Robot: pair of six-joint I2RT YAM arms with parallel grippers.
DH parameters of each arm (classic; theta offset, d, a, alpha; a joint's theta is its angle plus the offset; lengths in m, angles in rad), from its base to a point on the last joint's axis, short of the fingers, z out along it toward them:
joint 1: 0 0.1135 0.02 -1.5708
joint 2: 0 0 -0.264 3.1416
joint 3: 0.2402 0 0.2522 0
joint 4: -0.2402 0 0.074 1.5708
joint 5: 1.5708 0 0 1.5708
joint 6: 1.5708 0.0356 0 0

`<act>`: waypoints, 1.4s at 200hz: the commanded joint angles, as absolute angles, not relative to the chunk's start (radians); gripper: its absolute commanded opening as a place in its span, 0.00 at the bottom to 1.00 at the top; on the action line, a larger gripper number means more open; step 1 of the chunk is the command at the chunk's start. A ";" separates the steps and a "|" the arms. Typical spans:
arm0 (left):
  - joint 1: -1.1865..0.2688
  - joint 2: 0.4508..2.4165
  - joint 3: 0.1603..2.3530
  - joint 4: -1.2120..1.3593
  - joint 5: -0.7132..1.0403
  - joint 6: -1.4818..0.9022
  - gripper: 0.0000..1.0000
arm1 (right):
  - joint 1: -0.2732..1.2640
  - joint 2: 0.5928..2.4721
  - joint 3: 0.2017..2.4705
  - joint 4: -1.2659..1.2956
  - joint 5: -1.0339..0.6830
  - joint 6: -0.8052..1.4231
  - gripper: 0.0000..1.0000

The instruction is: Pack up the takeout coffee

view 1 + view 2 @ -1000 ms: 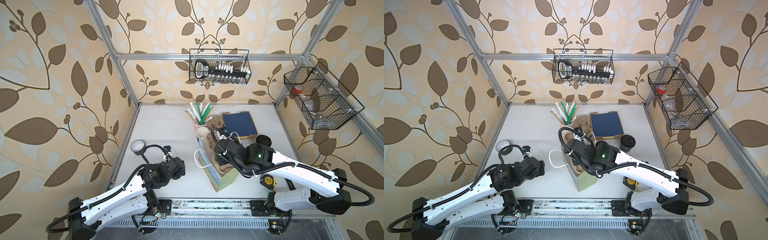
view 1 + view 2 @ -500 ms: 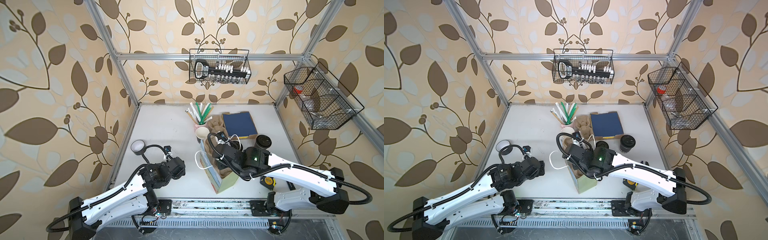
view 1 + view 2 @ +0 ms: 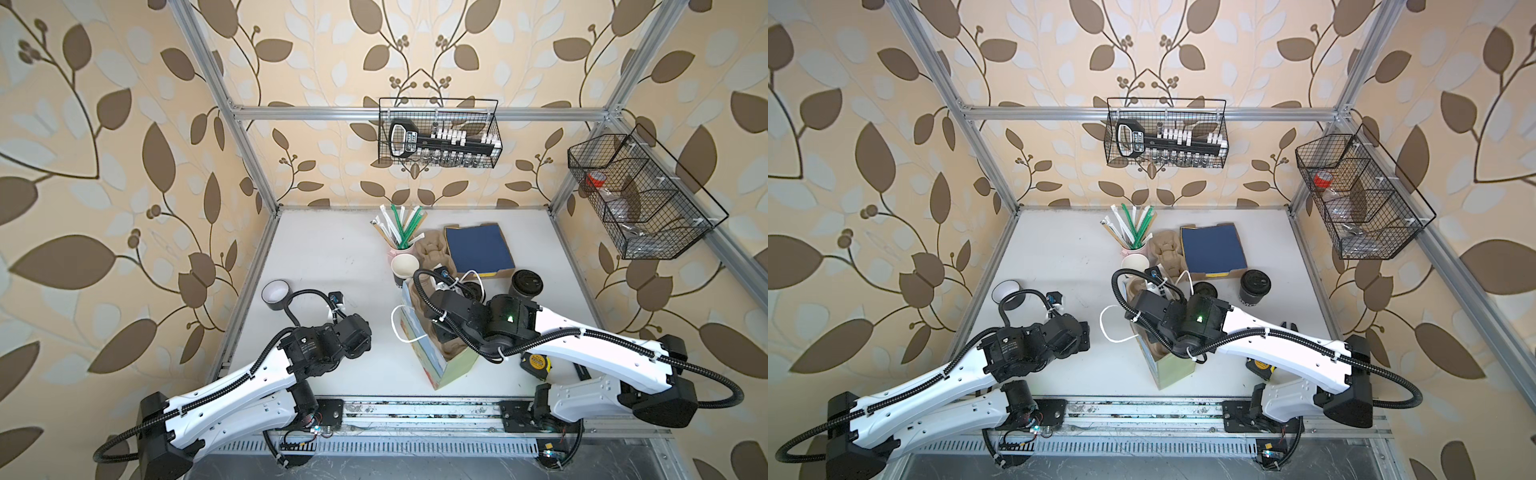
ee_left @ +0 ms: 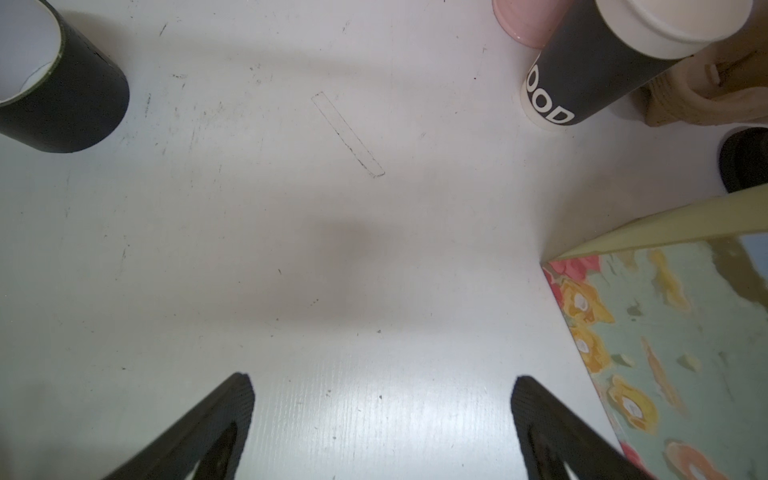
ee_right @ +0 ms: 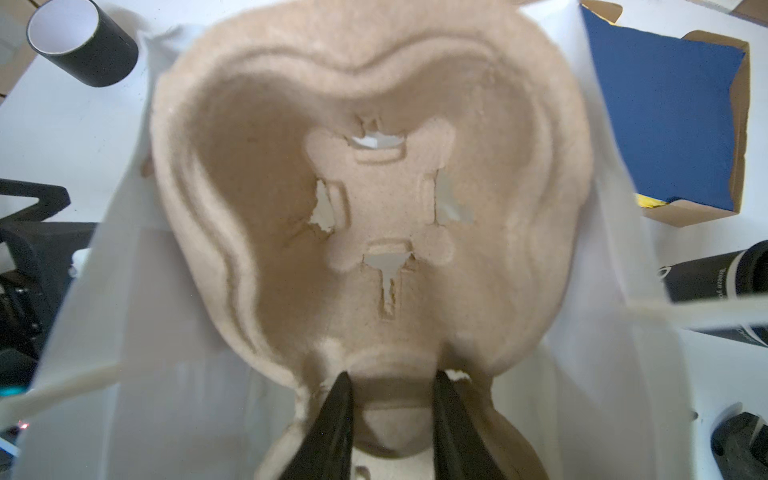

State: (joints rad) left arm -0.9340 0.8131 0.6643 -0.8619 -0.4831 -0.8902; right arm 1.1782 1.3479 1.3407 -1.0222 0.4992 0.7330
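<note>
1. Takeout coffee cup (image 3: 404, 266) (image 4: 602, 62): black with a white inside, open-topped and upright on the bench (image 3: 332, 257). It stands just behind the far end of the paper bag (image 3: 422, 345), with the pink cup of straws (image 3: 400, 249) just beside it. The left wrist view shows white letters on its side.
2. Right pincer (image 5: 391, 376): it reaches down into the mouth of the bag. Its fingers are closed on the middle ridge of a pulp cup carrier (image 5: 374, 208), which lies between the bag's white inner walls.
3. Left pincer (image 4: 382, 380): it is spread wide with nothing between the fingers, over bare bench to the left of the bag.
4. A lidded black cup (image 3: 527, 284) stands to the right of the bag's far end, apart from it.
5. A black cylinder (image 3: 274, 293) with a white inside stands well to the left of the bag.
</note>
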 commanded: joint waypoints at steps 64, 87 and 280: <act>-0.923 0.816 0.675 -0.864 -0.540 -0.893 0.99 | 1.118 1.399 1.339 -1.091 0.385 0.684 0.30; -0.923 0.813 0.674 -0.865 -0.542 -0.893 0.99 | 1.121 1.423 1.364 -1.126 0.380 0.678 0.29; -0.922 0.818 0.673 -0.865 -0.552 -0.893 0.99 | 1.026 1.528 1.336 -1.083 0.232 0.547 0.29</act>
State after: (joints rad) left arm -0.9340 0.8139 0.6643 -0.8619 -0.5068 -0.8902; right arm 1.0317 1.5169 1.3277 -1.0588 0.2436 0.5724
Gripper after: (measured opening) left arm 0.989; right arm 0.292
